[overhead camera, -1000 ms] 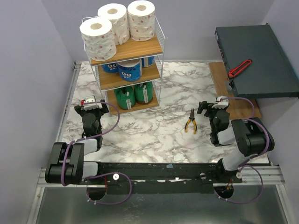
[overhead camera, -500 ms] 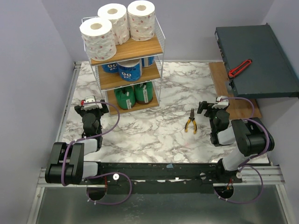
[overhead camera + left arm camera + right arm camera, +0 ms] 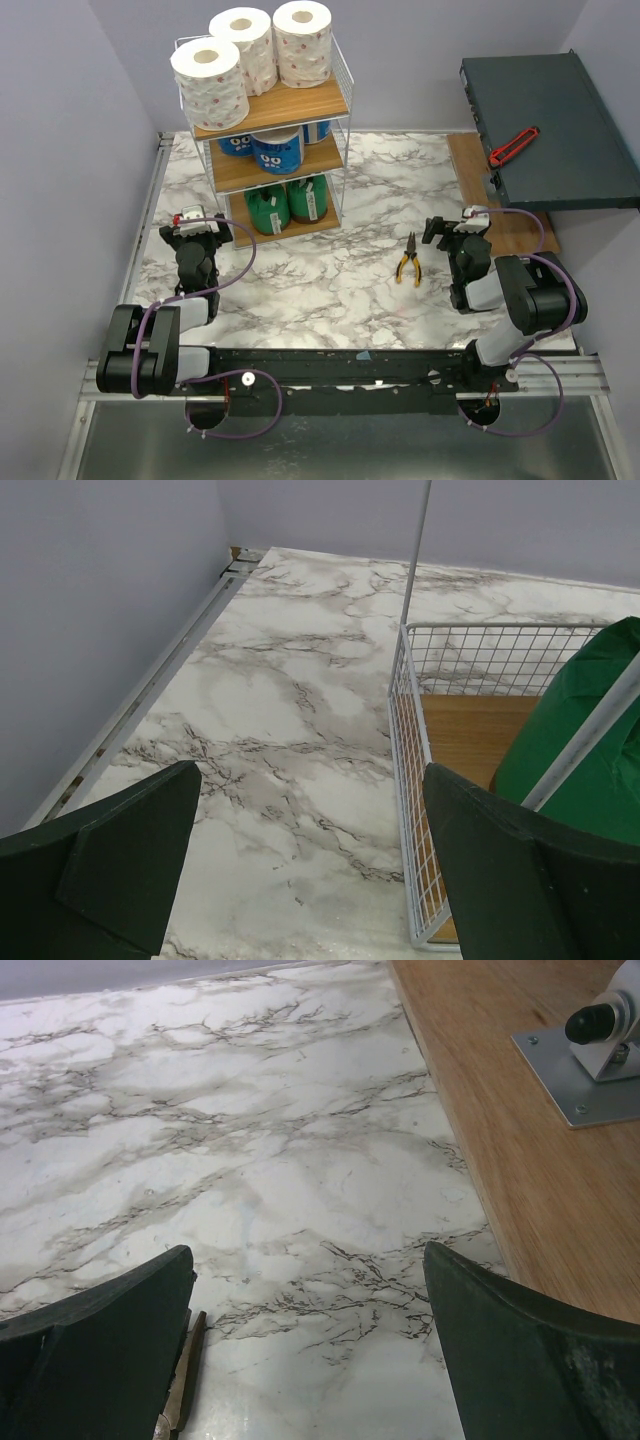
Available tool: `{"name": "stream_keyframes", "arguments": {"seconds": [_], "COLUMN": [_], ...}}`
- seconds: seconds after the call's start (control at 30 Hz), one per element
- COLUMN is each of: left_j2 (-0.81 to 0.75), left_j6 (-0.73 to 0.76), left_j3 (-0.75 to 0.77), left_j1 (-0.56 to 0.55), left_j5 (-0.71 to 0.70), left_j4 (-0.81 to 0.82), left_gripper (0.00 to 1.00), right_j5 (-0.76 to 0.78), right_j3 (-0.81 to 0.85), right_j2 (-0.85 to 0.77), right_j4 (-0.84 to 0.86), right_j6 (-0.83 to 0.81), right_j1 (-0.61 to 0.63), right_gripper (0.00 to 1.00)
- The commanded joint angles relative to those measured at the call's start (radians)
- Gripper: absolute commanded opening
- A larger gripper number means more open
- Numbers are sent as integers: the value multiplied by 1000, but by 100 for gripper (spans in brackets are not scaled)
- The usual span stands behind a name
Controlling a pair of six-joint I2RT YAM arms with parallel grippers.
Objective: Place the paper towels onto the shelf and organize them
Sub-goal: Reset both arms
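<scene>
— Marble table, status?
— All paper towels sit on the shelf: white speckled rolls on top, blue middle, green bottom. Left gripper, just before the shelf, and right gripper, well apart from it, both gape empty. I judge rolls light, squashy; pinch gently across the girth.

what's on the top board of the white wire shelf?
Three white, pink-speckled paper towel rolls stand upright on the top wooden board of the white wire shelf. The board right behind them is hidden.
</scene>
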Motion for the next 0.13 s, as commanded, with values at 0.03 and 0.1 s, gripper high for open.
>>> {"name": "stream_keyframes", "arguments": {"seconds": [0.03, 0.1], "left_j2": [5, 3], "left_j6": [-13, -14], "left_j3": [26, 19], "left_j1": [-6, -7], "left_j5": [30, 29], "left_j4": [-1, 9], "left_gripper": [98, 98], "right_j5": [-3, -3], "right_j3": [4, 4], "right_j2": [10, 10], "right_j4": [17, 18], "right_j6": [-1, -2], "right_j1": [-8, -8], "right_gripper": [100, 100]}}
